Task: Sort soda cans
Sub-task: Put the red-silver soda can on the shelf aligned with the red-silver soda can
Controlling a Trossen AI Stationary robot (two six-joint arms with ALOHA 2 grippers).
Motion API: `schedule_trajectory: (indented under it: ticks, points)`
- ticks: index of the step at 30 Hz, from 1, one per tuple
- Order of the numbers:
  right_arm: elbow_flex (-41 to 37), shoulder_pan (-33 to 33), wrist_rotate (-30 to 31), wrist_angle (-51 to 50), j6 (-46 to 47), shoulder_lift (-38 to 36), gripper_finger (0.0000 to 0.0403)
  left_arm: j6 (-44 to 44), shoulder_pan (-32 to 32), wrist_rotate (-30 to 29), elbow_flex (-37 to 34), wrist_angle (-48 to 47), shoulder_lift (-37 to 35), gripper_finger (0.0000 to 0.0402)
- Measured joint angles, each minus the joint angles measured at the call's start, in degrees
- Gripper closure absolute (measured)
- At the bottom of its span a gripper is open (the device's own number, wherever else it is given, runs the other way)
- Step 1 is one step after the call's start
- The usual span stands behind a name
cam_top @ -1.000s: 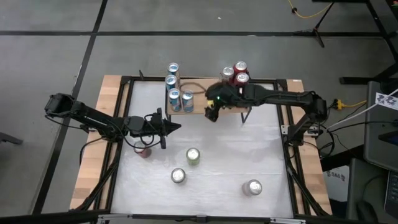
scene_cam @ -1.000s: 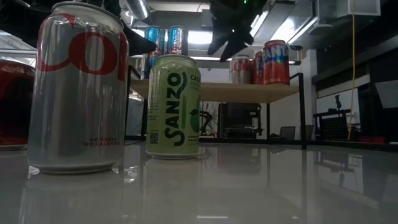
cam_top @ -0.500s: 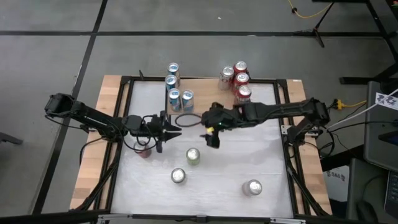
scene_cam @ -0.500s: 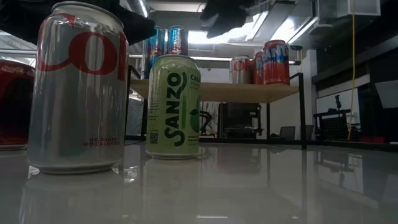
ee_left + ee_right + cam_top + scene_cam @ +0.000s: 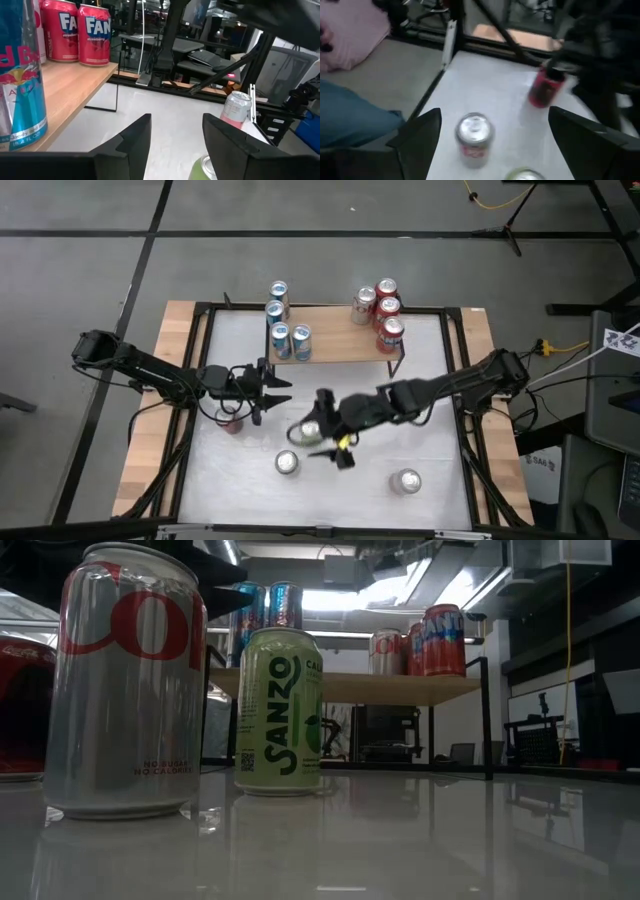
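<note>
High view: right arm is stretched out over the middle of the tabletop (image 5: 420, 380), with the right gripper (image 5: 325, 430) moving quickly over the pale green can (image 5: 310, 430).
Right jaws: spread wide and holding nothing; the wrist view looks down between the two dark fingers (image 5: 422, 132) at cans below.
Below the right jaws: a silver-topped can with red lettering (image 5: 474, 133) sits between the fingers, and the rim of the green one just peeks in at the edge of the frame.
Left gripper (image 5: 272, 388): waiting off to the side, jaws parted and empty, with a red can (image 5: 231, 422) just beside it.
Loose cans: a silver-grey one (image 5: 287, 463) near the right jaws, another (image 5: 407, 479) well apart from them.
Already sorted: blue cans (image 5: 282, 320) and red cans (image 5: 383, 307) grouped on the wooden shelf (image 5: 335, 340), far side from both jaws.
Step in hand (my guess): coming down to grab the green can.
How I'd do it: centre the jaws over the lid first, drop straight down so neither finger clips the silver-grey neighbour, close around mid-body, then lift before swinging toward the shelf.
Watch out: upright cans on a slick top tip easily if nudged sideways.
</note>
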Motion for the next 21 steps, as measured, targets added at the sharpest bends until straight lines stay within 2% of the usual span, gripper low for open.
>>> schedule_trajectory:
  ticks: [9,21]
  points:
    - [-0.02,4.44,1.53,6.75,-1.42,8.25,0.0045,0.02,0.02,-0.02,0.0,-1.22,0.0,0.0229]
    - [-0.02,4.78,4.05,13.06,-1.49,16.81,0.0045,-0.26,-0.09,-0.02,0.0,-1.69,0.0,0.0229]
